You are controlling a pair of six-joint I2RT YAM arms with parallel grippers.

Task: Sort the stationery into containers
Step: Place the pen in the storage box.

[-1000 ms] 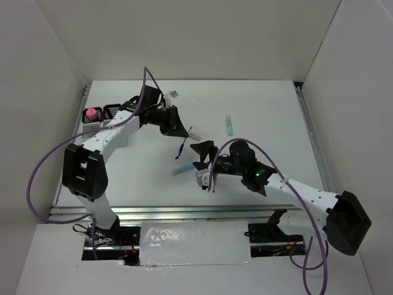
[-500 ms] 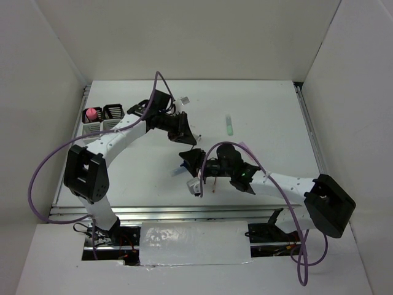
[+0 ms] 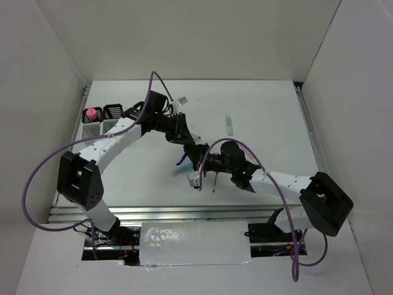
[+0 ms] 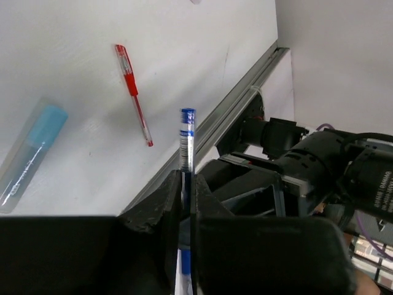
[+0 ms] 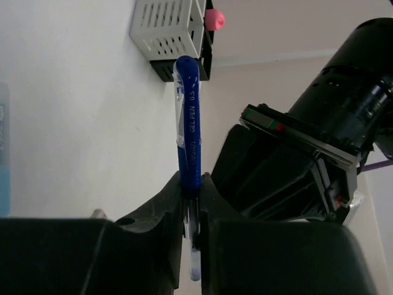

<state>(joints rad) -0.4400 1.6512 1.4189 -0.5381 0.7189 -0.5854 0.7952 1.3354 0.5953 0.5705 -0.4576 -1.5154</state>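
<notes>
Over the middle of the table a blue pen (image 3: 182,161) is held between both grippers. My left gripper (image 4: 186,175) has its jaws tight on either side of one end of the blue pen (image 4: 186,138). My right gripper (image 5: 190,178) is shut on the other part of the blue pen (image 5: 187,110). The two grippers (image 3: 190,142) (image 3: 198,160) face each other almost touching. A red pen (image 4: 134,92) and a light-blue marker (image 4: 31,153) lie on the table below. The white slotted containers (image 3: 101,120) stand at the far left.
One container holds a pink item (image 3: 91,113). A pale-green marker (image 3: 229,125) lies to the right of the middle. The red pen (image 3: 214,183) sits near the front metal rail (image 3: 184,211). White walls close in the table on three sides.
The left arm carried the blue pen right and forward. The right gripper swung left to meet it and went from open to shut on the pen.
</notes>
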